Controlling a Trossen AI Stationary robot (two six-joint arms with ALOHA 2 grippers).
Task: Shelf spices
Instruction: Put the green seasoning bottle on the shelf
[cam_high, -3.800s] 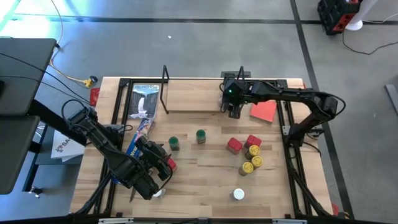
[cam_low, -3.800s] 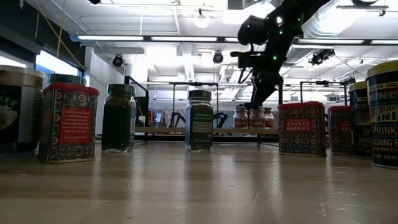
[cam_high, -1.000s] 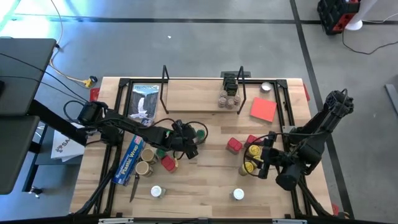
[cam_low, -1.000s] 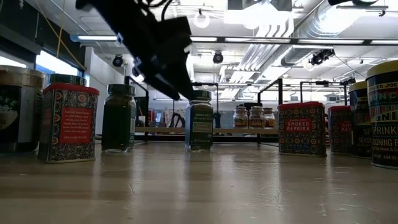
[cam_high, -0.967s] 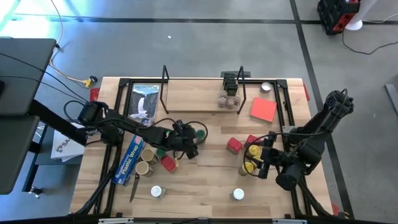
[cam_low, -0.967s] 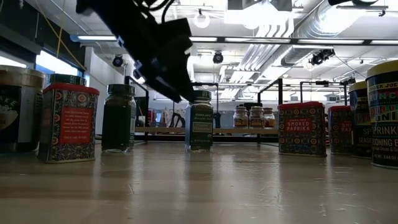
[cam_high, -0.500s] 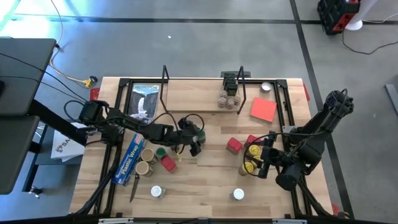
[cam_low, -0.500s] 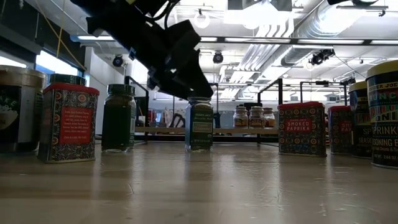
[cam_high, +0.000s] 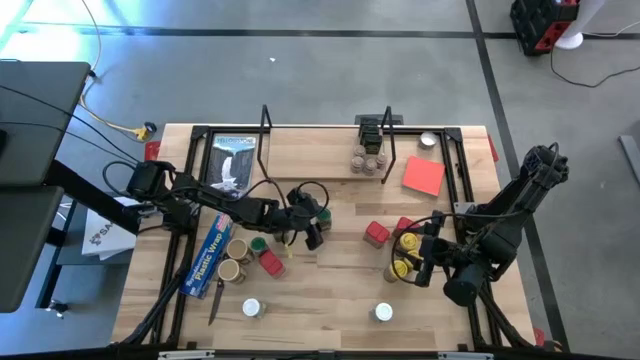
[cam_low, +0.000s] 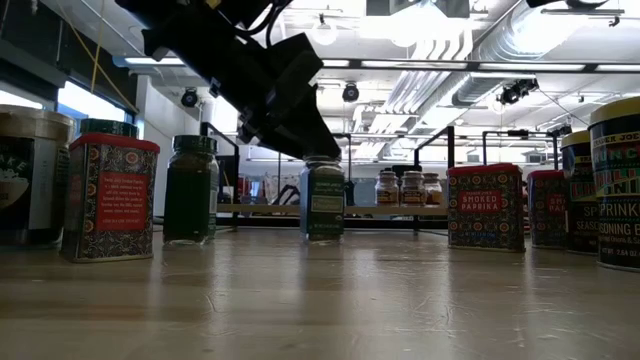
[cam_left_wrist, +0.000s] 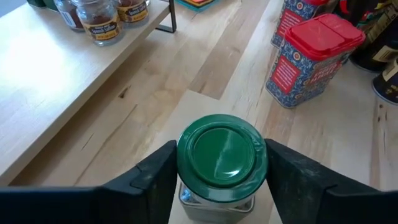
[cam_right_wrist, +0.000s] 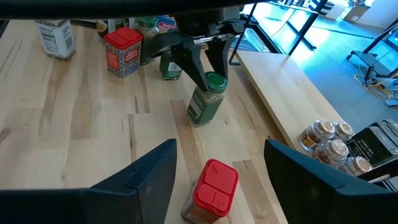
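The left end effector (cam_high: 316, 226) is working near the middle of the surface (cam_high: 330, 300), and we are seeing its two fingers (cam_left_wrist: 155, 180) pressing against either side of a green-lidded jar (cam_left_wrist: 222, 163); in the right wrist view that jar (cam_right_wrist: 206, 98) is upright, with the fingers clamped on its lid. In the low view the jar (cam_low: 323, 198) is sitting under the dark arm, its base at or just above the wood; we cannot tell which. We are finding the shelf (cam_high: 325, 160) along the far edge at twelve o'clock from the jar, with a small cluster of jars (cam_high: 368, 160) standing on it near its right wire upright. At about three o'clock from the held jar a red tin (cam_high: 376, 233) is standing, and beyond it a group of yellow-lidded jars (cam_high: 405, 255) just in front of the right end effector (cam_high: 428, 258), which is waiting raised at the right side with its fingers standing apart and holding nothing. At about eight o'clock from the held jar we are seeing another red tin (cam_high: 270, 262), two tan-lidded jars (cam_high: 234, 260) and a second green-lidded jar (cam_high: 257, 244) close together, beside the blue plastic-wrap box (cam_high: 210, 256). Two white-lidded jars (cam_high: 383, 313) are standing near the front edge, well apart from each other.
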